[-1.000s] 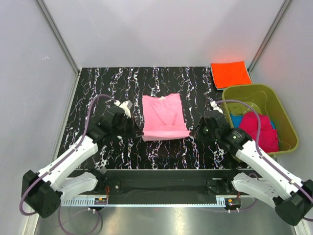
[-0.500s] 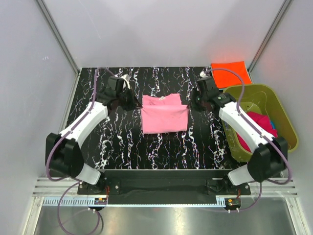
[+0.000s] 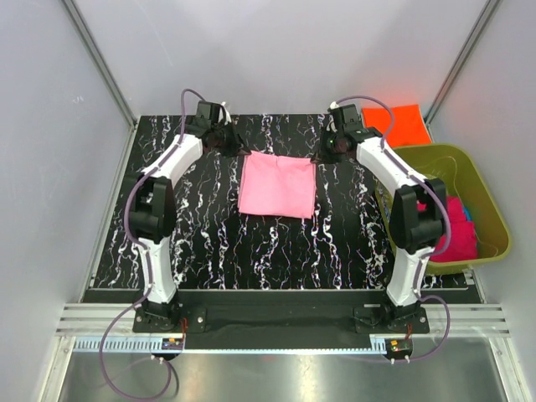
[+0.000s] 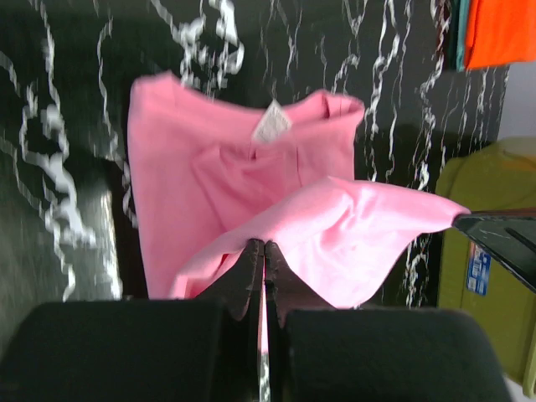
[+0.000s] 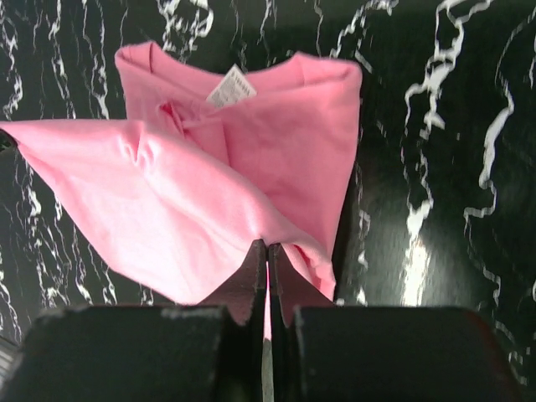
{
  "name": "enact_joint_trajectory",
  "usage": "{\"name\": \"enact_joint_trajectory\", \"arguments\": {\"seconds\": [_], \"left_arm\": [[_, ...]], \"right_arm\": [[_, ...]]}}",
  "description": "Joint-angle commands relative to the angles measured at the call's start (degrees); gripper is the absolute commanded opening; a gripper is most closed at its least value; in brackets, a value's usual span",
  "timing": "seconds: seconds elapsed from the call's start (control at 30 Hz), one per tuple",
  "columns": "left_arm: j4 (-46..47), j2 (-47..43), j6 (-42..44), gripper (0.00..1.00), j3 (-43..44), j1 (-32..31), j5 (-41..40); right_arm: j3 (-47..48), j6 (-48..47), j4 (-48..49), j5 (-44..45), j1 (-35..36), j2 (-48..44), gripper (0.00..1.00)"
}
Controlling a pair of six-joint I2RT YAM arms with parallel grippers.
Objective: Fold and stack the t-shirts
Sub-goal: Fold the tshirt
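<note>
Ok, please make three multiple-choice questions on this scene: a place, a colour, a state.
1. Where on the table lies the orange t-shirt? A near left corner; B far right corner; C the middle.
2. Which colour is the held t-shirt? A light pink; B blue; C magenta.
3. The left gripper and right gripper are: A both open; B one open; C both shut.
Answers: B, it lies beyond the tub; A, it shows pink in every view; C, each wrist view shows it pinching cloth.

pink t-shirt (image 3: 277, 186) part-folded, centre, orange t-shirt (image 3: 395, 126) folded, far right
</note>
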Motion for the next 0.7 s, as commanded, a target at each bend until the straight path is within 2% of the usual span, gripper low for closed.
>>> {"name": "enact_joint_trajectory", "arguments": {"seconds": [0.0,0.13,0.43,0.5,0.6,0.63,0.67], "left_arm": [[2.92,6.20,2.67,0.00,8.55,1.15,3.11],[3.88,12.63,3.02,0.00,15.84,2.72,2.14],[13.46,24.15,1.00,0.00,23.23,5.54,4.95],[15.48,26.34,1.00,0.06,24.38,5.72,5.56],[18.64,27.76,0.30,0.25,25.44,6.07,7.23],[19.18,27.76,0.73,0.25,25.36,6.33,7.58],[19.27,27.76,1.00,0.25,25.36,6.59,7.59]], "right_arm": [[6.34,-1.91,1.87,-4.39,-2.02,4.75,0.00],[12.23,-2.44,1.95,-5.80,-3.52,11.34,0.01],[25.50,-4.02,2.04,-7.65,-4.49,24.17,0.07],[28.39,-3.50,2.04,-8.00,-4.66,26.20,0.10],[32.26,-3.41,1.87,-8.27,-4.93,29.72,0.32],[32.97,-3.49,1.78,-8.27,-5.02,30.42,0.46],[33.50,-3.58,1.78,-8.35,-5.28,30.52,0.50]]}}
